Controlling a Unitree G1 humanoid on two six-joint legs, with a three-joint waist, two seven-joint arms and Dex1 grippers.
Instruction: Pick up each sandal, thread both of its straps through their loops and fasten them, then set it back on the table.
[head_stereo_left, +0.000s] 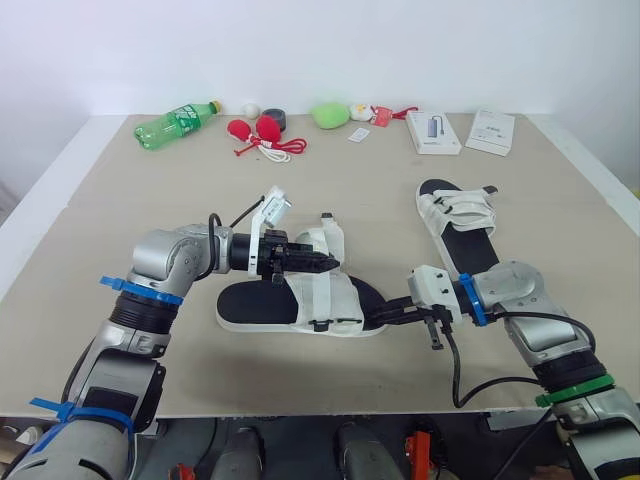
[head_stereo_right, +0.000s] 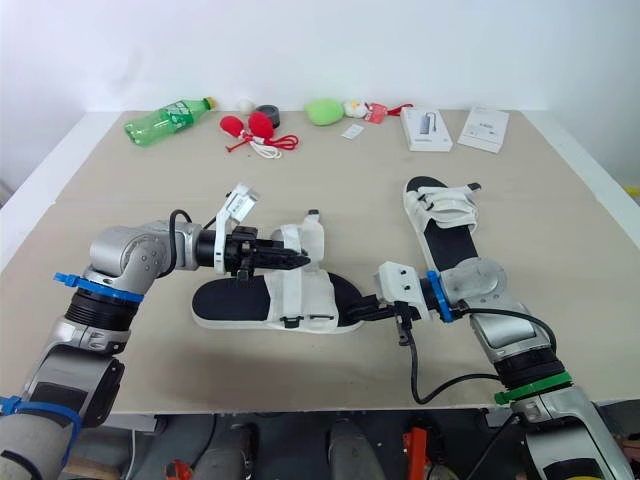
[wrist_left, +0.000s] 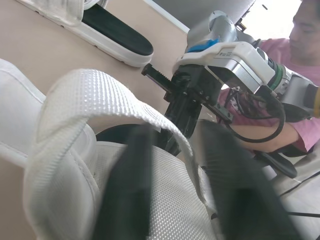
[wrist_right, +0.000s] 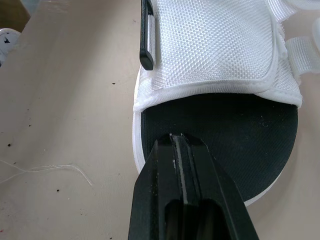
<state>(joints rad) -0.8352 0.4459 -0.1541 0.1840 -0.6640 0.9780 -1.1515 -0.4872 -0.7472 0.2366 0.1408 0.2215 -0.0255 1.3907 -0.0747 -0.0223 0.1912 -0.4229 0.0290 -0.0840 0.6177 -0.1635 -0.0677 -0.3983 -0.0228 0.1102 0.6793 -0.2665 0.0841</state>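
Note:
A white sandal with a black insole (head_stereo_left: 250, 303) lies near the table's front, toe pointing right. Its front strap (head_stereo_left: 335, 300) lies open, stretched out away from the foot bed; its rear strap (wrist_left: 100, 100) arches up loose. My left gripper (head_stereo_left: 328, 263) reaches in from the left over that rear strap, fingers (wrist_left: 130, 190) apart with the strap's edge running between them. My right gripper (head_stereo_left: 385, 318) is shut, its tip (wrist_right: 177, 140) resting on the black insole at the toe. The second sandal (head_stereo_left: 470, 240) lies further back on the right with its straps unfastened.
Along the table's far edge are a green bottle (head_stereo_left: 175, 123), red toys (head_stereo_left: 258, 130), a tape roll (head_stereo_left: 275, 117), a green object (head_stereo_left: 329, 114) and two white boxes (head_stereo_left: 433, 131). A person in pink (wrist_left: 300, 60) sits off to my right.

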